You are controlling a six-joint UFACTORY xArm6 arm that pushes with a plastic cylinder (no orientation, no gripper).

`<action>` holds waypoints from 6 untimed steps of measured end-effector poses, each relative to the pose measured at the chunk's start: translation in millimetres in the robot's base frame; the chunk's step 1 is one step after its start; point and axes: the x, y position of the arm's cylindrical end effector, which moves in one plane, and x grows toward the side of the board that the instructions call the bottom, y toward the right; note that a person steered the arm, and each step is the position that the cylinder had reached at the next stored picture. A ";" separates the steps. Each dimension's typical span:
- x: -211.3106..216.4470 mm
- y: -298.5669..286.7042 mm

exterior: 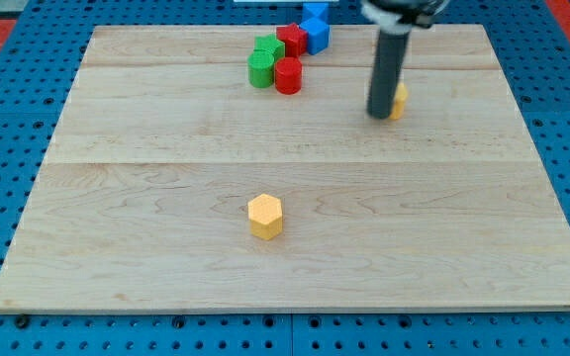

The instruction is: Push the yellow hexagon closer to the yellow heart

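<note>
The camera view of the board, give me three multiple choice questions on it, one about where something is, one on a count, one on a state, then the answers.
1. Where is the yellow hexagon?
A. Lower middle, alone
B. In the top cluster
C. Far right edge

2. How many red blocks show?
A. One
B. Two
C. Four

3. How does my tip stand to the yellow hexagon?
A. Touching it
B. On top of it
C. Well apart, up and right

Answers: 1 A, it sits by itself below centre. 2 B, a red block and another red block sit in the top cluster. 3 C, my tip is beside a partly hidden yellow block.
</note>
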 end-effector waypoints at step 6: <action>257.3 -95.3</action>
